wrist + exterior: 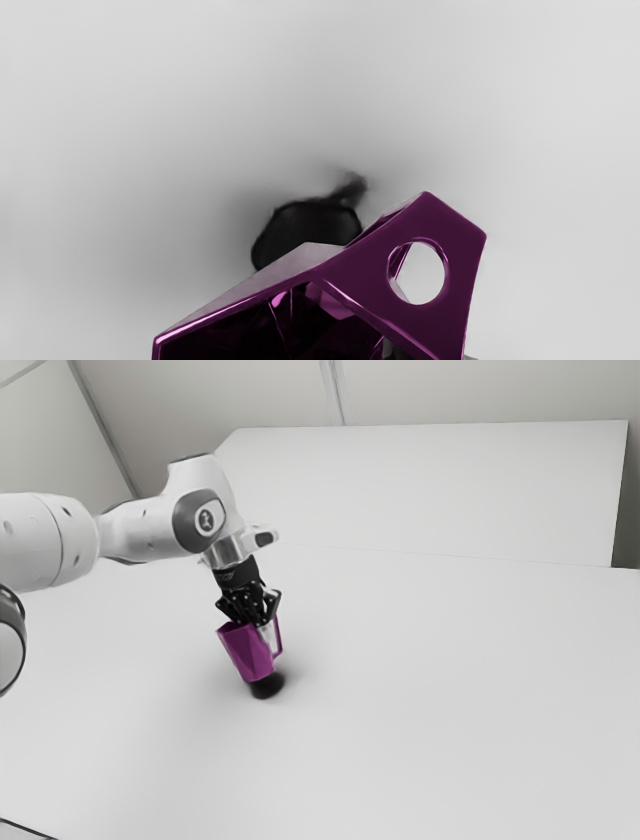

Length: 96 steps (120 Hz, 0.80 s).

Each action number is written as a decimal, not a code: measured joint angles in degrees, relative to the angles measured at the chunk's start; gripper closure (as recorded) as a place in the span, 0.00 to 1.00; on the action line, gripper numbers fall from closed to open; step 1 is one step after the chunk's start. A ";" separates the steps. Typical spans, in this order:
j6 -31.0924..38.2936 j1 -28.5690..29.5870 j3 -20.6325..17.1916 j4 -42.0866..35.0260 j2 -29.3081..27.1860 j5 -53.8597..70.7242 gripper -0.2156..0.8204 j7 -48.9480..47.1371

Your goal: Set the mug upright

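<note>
In the exterior view my gripper points down at the upper end of a purple faceted mug. The mug leans, its open rim up toward the exterior view's left and its base lower toward the right, with the handle on the right side. My gripper is shut on the mug at the rim beside the handle; only slivers of the fingers show around the purple wall. The holed handle and part of the dark interior face the camera.
A black rounded patch or object is directly below the mug's base on the white table; which it is, I cannot tell. The same black shape appears beyond the mug's rim. A large white panel lies behind the table.
</note>
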 joint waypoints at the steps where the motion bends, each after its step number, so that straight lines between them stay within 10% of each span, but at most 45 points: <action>1: 0.24 -0.10 -0.04 -0.01 -0.01 0.67 0.97 -0.02; 76: 13.85 -0.65 -0.35 -4.99 0.76 12.93 0.97 -1.31; 96: 14.96 -0.73 -1.43 -5.11 0.68 12.33 0.61 -1.27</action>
